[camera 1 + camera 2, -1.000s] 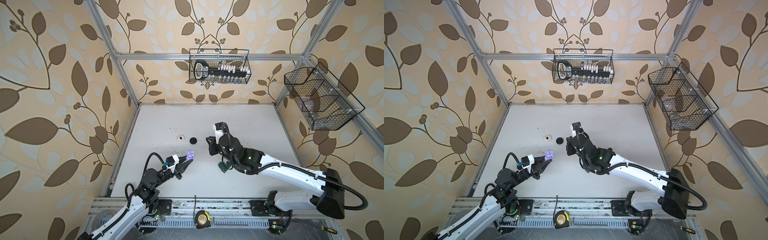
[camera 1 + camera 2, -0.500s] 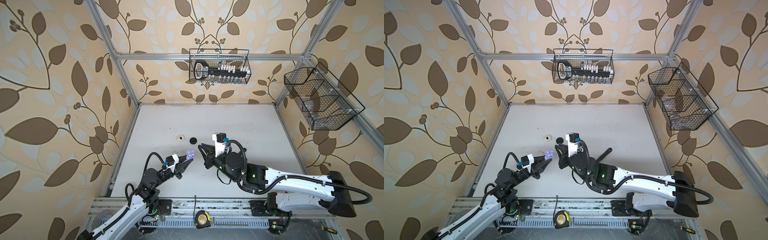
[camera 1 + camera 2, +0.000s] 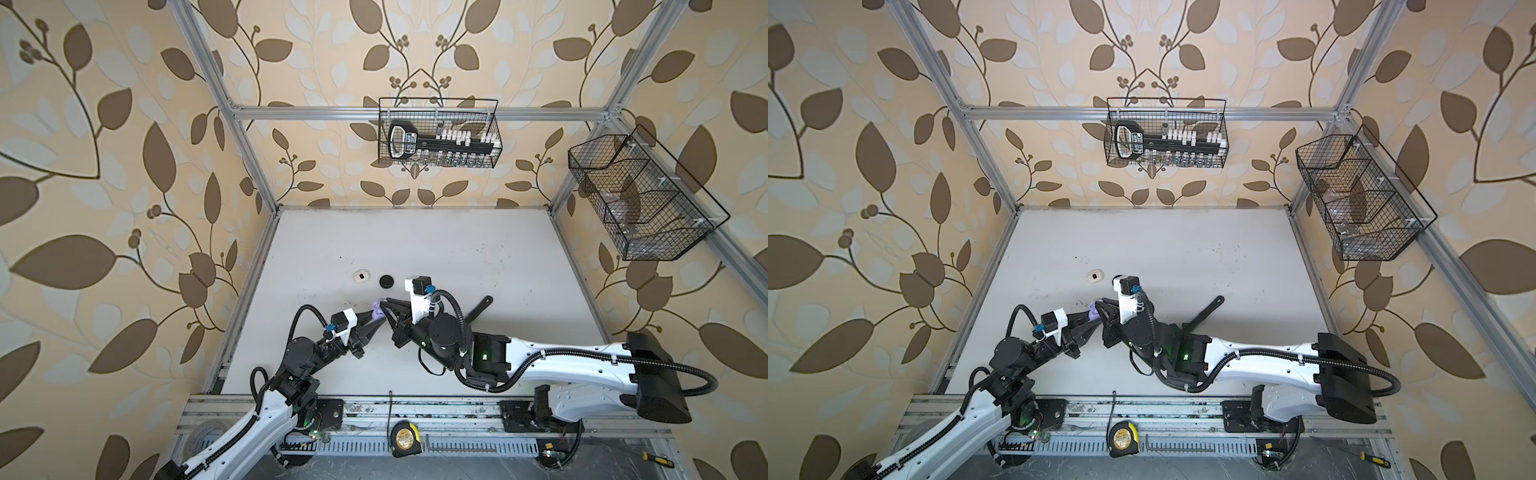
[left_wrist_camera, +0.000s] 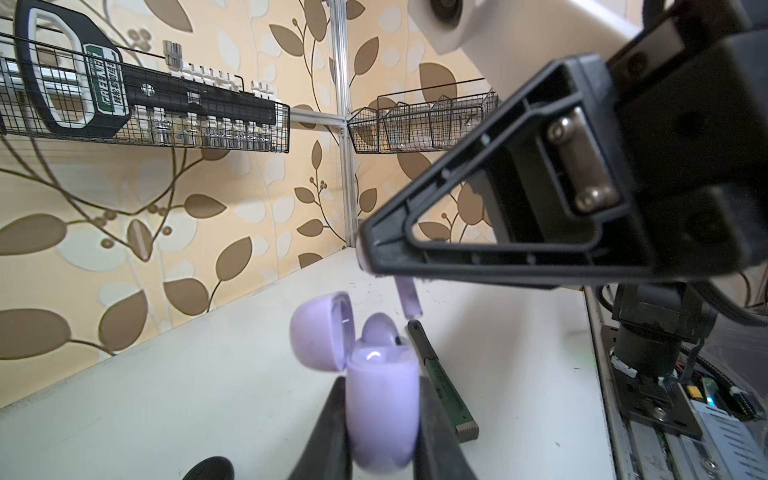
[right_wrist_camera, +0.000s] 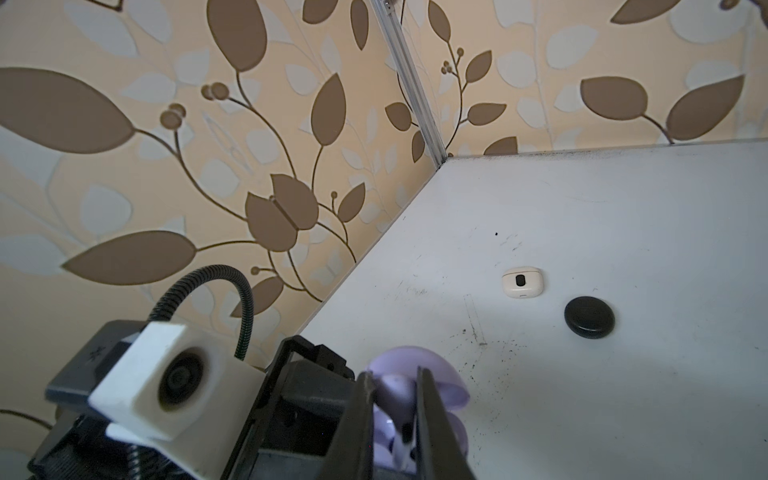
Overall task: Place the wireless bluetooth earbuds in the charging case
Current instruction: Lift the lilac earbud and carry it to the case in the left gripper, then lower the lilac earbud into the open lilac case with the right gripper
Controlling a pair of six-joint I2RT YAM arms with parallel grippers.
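Lilac earbud (image 4: 409, 299) is hanging stem-down just above the open lilac case (image 4: 382, 399), pinched by its head in the right claw (image 5: 397, 399), which is squeezed almost fully closed on it. The other lilac bud (image 4: 380, 332) looks already seated, so I'd guess the free socket is the one beside it.

The left claw (image 3: 372, 321) is clamped tight round the case body, with the lid (image 4: 320, 328) flipped back.

What worries me:
- **Missed socket:** the stem looks off to one side of the opening. Push down like that and it'll catch the rim or the seated bud.
- **Weak grip:** it's a tiny pinch, so the bud could twist or pop out onto the bench (image 3: 457, 249) near the dark green tool (image 4: 440, 390).
- **Case slipping:** a hard push might rock the case in its grip.
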